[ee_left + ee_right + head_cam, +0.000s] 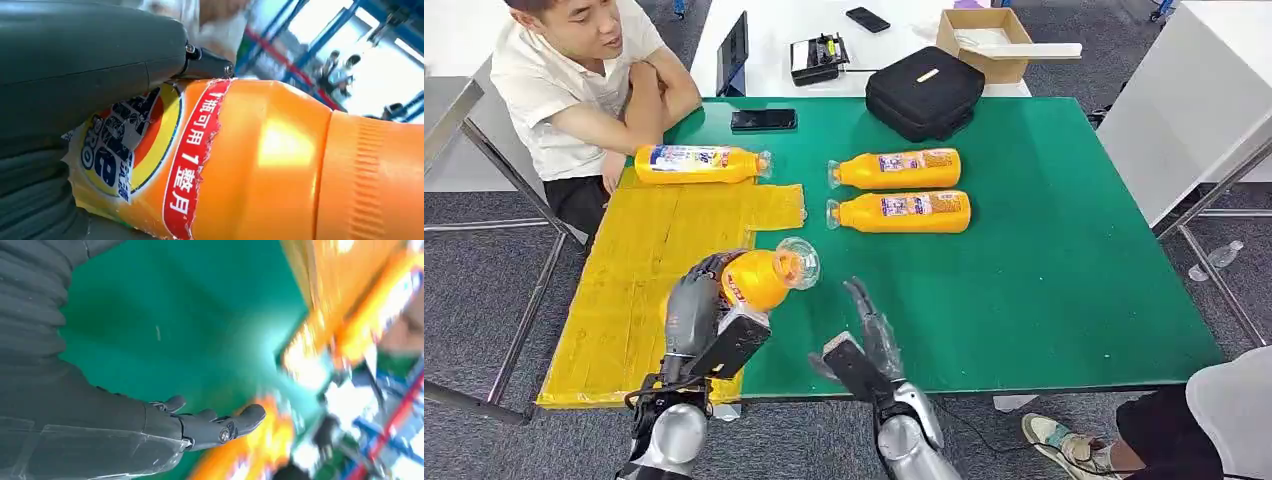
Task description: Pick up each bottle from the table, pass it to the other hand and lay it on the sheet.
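A: Status, big to small?

B: Green table [1044,260] takes up most of the head view. Yellow sheet [654,270] covers its left side, running from the near edge up to the far left part. A person [574,70] in a white shirt sits at the far left corner, arms folded on the table edge.

A: Other stuff on it?

B: Black bag [924,92] at the far edge, right of centre. Black phone [763,120] at the far edge too, left of the bag. Behind that, a white table [764,30] with a cardboard box [986,42].

A: Bottles?

B: Four orange ones. One lies on the far end of the sheet [696,164], cap pointing right, just in front of the person. Two lie side by side on bare green near the middle: far bottle [896,169], near bottle [901,212], caps pointing left, close together, parallel.

A: Fourth?

B: Held bottle [764,277] is in the left hand [699,305], lifted over the right edge of the sheet, clear cap end pointing right toward the other hand. Left wrist view shows the thumb across the label, orange body [280,160] sticking out past it.

A: Right hand?

B: Right hand [869,335] is over the green near the front edge, just right of the held bottle, not touching it. Fingers [220,427] stretched out and apart, holding nothing.
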Controlling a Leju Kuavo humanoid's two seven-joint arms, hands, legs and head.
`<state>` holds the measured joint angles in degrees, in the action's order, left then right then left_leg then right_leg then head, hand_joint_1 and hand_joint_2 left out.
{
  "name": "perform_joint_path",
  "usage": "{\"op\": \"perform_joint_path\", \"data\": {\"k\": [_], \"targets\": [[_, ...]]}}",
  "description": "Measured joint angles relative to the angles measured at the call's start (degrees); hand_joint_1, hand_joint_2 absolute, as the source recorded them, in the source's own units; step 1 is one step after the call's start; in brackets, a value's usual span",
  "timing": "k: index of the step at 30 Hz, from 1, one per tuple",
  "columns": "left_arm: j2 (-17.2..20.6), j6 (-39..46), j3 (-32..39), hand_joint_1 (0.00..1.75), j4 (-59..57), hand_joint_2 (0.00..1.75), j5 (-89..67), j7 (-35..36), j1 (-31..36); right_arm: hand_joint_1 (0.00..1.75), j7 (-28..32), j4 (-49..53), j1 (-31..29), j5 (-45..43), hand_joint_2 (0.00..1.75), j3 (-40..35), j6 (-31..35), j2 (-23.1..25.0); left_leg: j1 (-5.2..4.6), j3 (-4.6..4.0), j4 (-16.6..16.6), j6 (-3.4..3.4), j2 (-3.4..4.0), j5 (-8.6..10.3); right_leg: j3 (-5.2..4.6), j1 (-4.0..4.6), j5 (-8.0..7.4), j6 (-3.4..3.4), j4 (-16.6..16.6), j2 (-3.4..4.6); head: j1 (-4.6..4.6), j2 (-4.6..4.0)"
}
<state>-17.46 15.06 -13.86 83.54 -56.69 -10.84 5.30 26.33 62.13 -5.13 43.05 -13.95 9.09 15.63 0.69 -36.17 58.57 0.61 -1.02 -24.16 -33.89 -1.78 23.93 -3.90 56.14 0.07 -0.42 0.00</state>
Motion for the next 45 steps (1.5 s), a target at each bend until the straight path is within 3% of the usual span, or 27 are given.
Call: {"op": "perform_joint_path", "data": {"k": [5, 12, 21, 30, 33, 34, 35, 36, 45], "targets": [[0.3, 0.4, 0.5, 1.75, 0.0, 1.75, -16.9, 3.0, 0.5, 0.00, 1.9, 6.9, 0.3, 1.5, 1.75, 4.9, 2.0, 0.2, 0.01, -0.01, 0.0, 0.00, 0.02, 0.00, -0.01, 0.01, 0.00, 0.00, 0.0, 0.01, -0.02, 0.00], [1.4, 1.6, 2.1, 1.75, -5.2, 1.75, -25.5, 4.7, 2.2, 0.00, 3.2, 15.0, 0.6, -0.5, 1.75, 9.3, -1.1, 0.3, 0.01, -0.02, 0.0, 0.00, 0.01, 0.00, -0.01, 0.01, 0.01, 0.00, 0.0, 0.00, 0.00, 0.00], [4.3, 2.3, 3.6, 1.75, -20.4, 1.75, -29.5, 5.1, 7.7, 0.00, 4.8, 15.2, -0.2, -3.2, 1.75, 10.3, -3.8, 1.2, 0.02, -0.01, 0.0, -0.04, 0.00, 0.05, 0.01, 0.02, 0.00, 0.00, 0.0, 0.01, 0.00, 0.00], [5.8, 2.4, 4.4, 1.75, -28.2, 1.75, -30.4, 5.7, 11.2, 0.00, 5.5, 14.4, -0.9, -4.1, 1.75, 10.3, -4.1, 1.4, 0.02, -0.05, 0.0, -0.04, -0.06, 0.05, 0.00, 0.01, 0.01, 0.00, 0.0, 0.00, 0.00, 0.00], [6.2, 2.4, 4.4, 1.59, -30.1, 1.75, -30.5, 5.7, 12.3, 0.00, 5.6, 14.1, -1.1, -4.1, 1.75, 10.3, -4.1, 1.4, 0.02, -0.05, 0.0, -0.04, -0.07, 0.05, 0.01, 0.01, 0.01, 0.00, 0.0, 0.00, 0.00, 0.00], [6.3, 2.3, 4.4, 1.13, -30.5, 1.75, -30.5, 5.8, 12.6, 0.00, 5.7, 14.1, -1.2, -4.2, 1.75, 10.3, -4.1, 1.4, 0.02, -0.05, 0.0, -0.04, -0.07, 0.05, 0.01, 0.01, 0.01, 0.00, 0.0, 0.00, 0.00, 0.00], [6.4, 2.3, 4.4, 0.21, -31.0, 1.75, -30.5, 5.9, 13.0, 0.00, 5.7, 14.0, -1.2, -4.3, 1.75, 10.3, -4.1, 1.4, 0.02, -0.05, 0.0, -0.04, -0.07, 0.05, 0.02, 0.01, 0.01, 0.00, 0.0, 0.00, 0.00, 0.00], [6.4, 2.2, 4.4, 0.00, -31.5, 1.75, -30.6, 6.1, 13.4, 0.00, 5.7, 13.9, -1.3, -4.4, 1.75, 10.3, -4.1, 1.4, 0.02, -0.04, 0.0, -0.04, -0.09, 0.06, 0.03, 0.01, 0.01, 0.00, 0.0, -0.01, 0.00, 0.00], [6.6, 3.3, 4.4, 0.00, -38.3, 1.75, -32.7, 7.6, 17.1, 0.00, 6.3, 11.8, -1.8, -5.1, 1.75, 10.5, -4.0, 1.4, 0.02, 0.20, 0.0, -0.03, -0.17, 0.07, 0.33, 0.01, 0.01, 0.00, 0.0, -0.03, 0.00, 0.00]]}}
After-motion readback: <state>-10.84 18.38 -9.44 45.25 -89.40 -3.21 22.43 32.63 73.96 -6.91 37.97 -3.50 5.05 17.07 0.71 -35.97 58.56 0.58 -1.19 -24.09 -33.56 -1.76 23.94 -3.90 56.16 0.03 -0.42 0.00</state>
